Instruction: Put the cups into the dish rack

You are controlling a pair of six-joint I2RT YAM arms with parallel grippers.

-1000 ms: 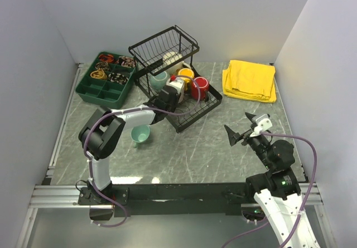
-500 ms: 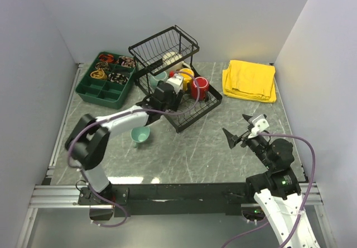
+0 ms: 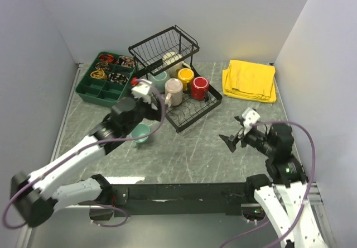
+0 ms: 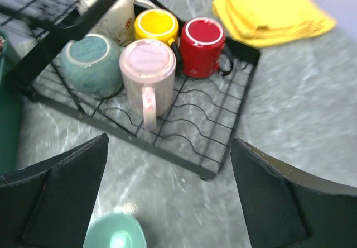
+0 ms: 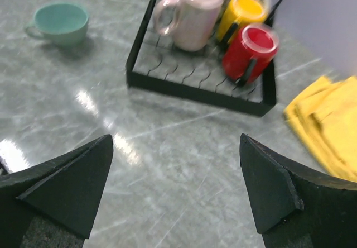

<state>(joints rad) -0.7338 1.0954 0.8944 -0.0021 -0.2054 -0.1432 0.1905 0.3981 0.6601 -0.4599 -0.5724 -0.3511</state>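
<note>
Pink mug [image 4: 148, 69] standing in rack [image 4: 215, 130]; blurry cream mug [image 4: 120, 22] prob. behind.

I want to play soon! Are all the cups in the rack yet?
Almost. In the dish rack: pink mug, yellow mug, red mug, grey-green mug, cream mug. The left fingers and right fingers are open, empty. The teal mug is left, on the table.

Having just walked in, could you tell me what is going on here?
The arms are loading mugs into the dish rack. The pink mug stands in it with the yellow mug, red mug and grey-green mug. The left end effector and right end effector are both open, holding nothing. The small teal mug sits on the table.
</note>
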